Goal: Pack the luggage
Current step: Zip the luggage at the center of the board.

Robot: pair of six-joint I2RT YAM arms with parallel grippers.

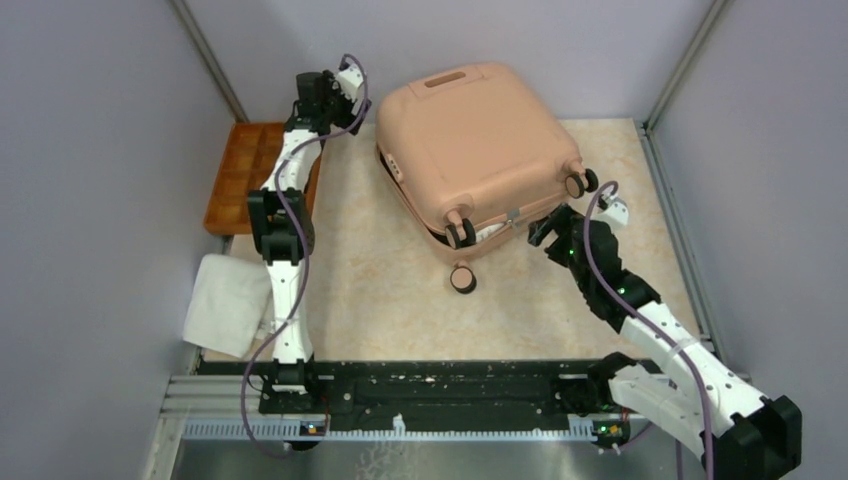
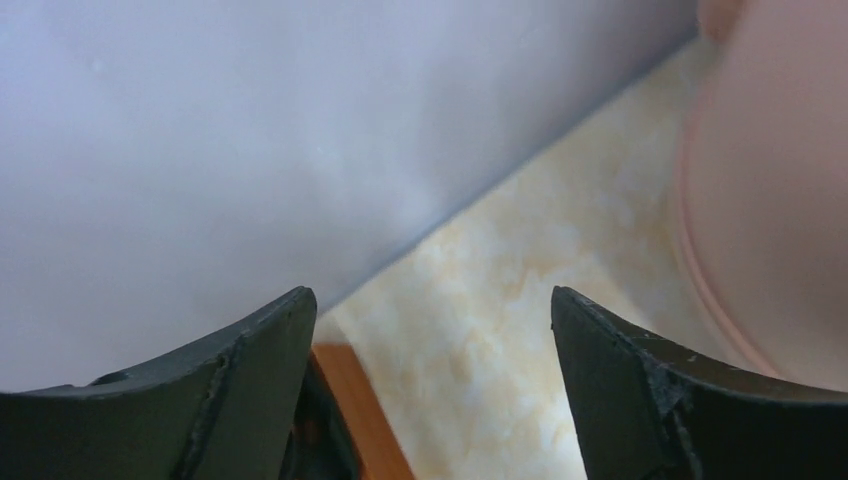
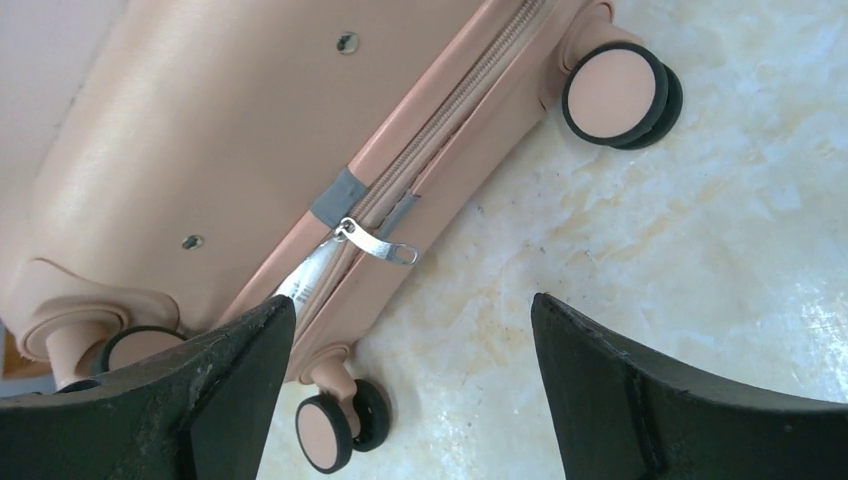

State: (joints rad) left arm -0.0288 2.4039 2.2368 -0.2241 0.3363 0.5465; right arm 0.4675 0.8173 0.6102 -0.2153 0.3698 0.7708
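Note:
The peach-pink luggage (image 1: 478,140) lies flat and not fully closed at the back middle of the table, wheels toward me. Its zipper pull (image 3: 378,243) hangs at a grey tab on the near side seam, with something white poking out of the seam below it. My right gripper (image 1: 545,228) is open and empty just right of the luggage's near corner, its fingertips (image 3: 262,330) close to the seam. My left gripper (image 1: 350,78) is open and empty, raised at the luggage's far left corner, with the shell (image 2: 770,200) beside its right finger.
An orange compartmented tray (image 1: 243,175) sits at the left edge behind the left arm. A folded white cloth (image 1: 228,303) lies at the near left, off the table's edge. Grey walls close in on the back and both sides.

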